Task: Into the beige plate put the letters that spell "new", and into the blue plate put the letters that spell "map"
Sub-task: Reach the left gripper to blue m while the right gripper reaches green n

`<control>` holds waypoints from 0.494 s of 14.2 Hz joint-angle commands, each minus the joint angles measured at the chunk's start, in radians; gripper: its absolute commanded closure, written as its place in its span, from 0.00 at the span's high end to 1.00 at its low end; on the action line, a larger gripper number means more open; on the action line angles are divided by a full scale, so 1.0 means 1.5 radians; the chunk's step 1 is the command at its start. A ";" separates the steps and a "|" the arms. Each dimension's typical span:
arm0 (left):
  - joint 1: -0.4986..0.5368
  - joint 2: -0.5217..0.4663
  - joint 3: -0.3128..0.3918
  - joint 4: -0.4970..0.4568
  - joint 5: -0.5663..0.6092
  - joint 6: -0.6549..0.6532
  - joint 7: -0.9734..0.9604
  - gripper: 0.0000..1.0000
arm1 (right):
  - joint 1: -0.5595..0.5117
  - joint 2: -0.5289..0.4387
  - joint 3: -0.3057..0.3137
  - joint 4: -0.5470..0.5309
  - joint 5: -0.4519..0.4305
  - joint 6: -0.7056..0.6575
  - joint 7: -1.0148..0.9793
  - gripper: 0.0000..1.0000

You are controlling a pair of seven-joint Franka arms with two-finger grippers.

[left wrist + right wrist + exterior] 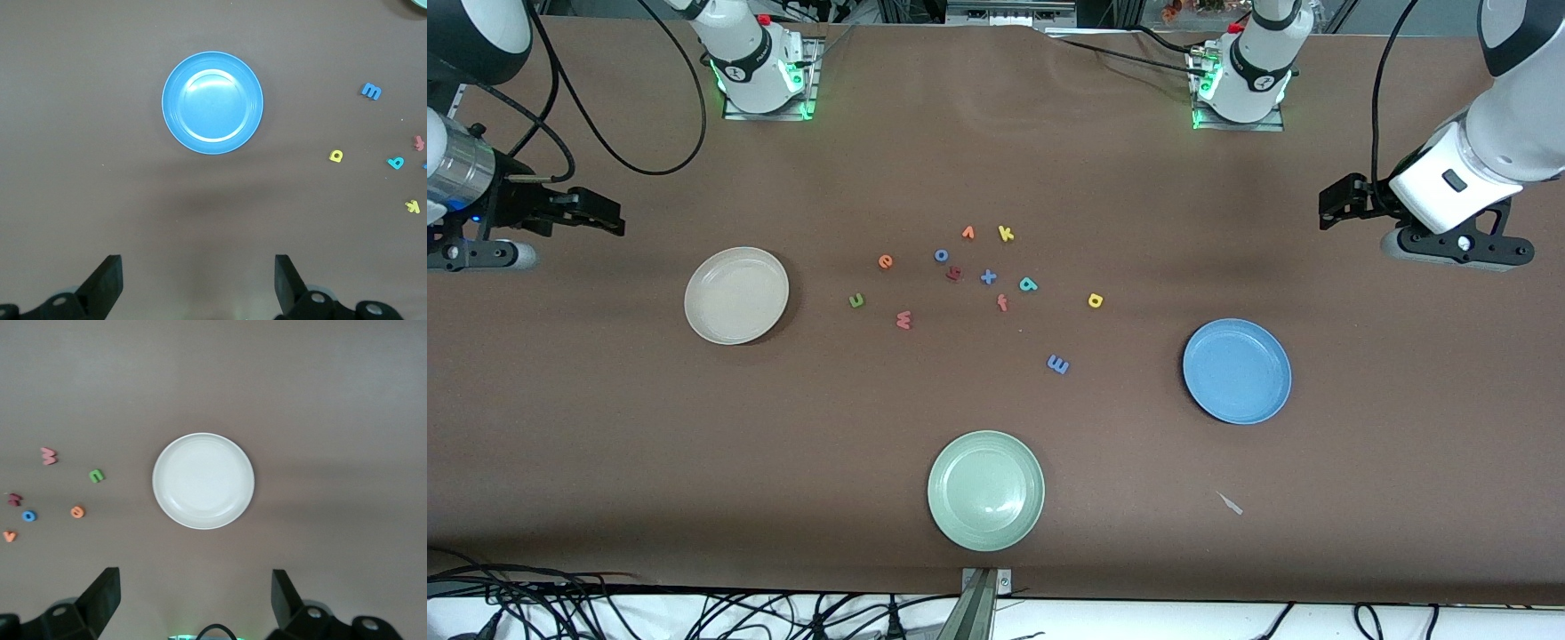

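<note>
The empty beige plate (736, 295) (203, 481) lies toward the right arm's end. Beside it are the green n (857, 300) (97, 476), orange e (885, 261) (77, 512) and salmon w (903, 319) (49, 456). The empty blue plate (1237, 371) (212, 103) lies toward the left arm's end. The blue m (1057, 364) (371, 91), yellow a (1096, 300) (336, 156) and teal p (1028, 284) (395, 162) lie between the cluster and it. Both arms wait at the table's ends: left gripper (1336, 209) (198, 280) and right gripper (600, 215) (195, 597) open and empty.
A pale green plate (985, 490) sits near the front edge. Other letters lie mid-table: orange v (967, 233), yellow k (1006, 234), blue o (941, 256), a dark red letter (953, 274), blue x (988, 277), red f (1002, 303). A small scrap (1230, 503) lies near the blue plate.
</note>
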 commanded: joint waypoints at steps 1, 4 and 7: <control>-0.001 0.008 0.003 0.020 -0.013 -0.012 0.011 1.00 | 0.006 0.012 0.001 0.001 0.024 0.015 0.006 1.00; -0.016 0.022 -0.004 0.021 -0.012 -0.011 0.000 1.00 | 0.040 0.042 0.001 0.006 0.021 0.017 0.002 1.00; -0.048 0.073 -0.010 0.023 -0.018 -0.004 -0.079 1.00 | 0.096 0.098 0.000 0.032 0.012 0.016 -0.004 1.00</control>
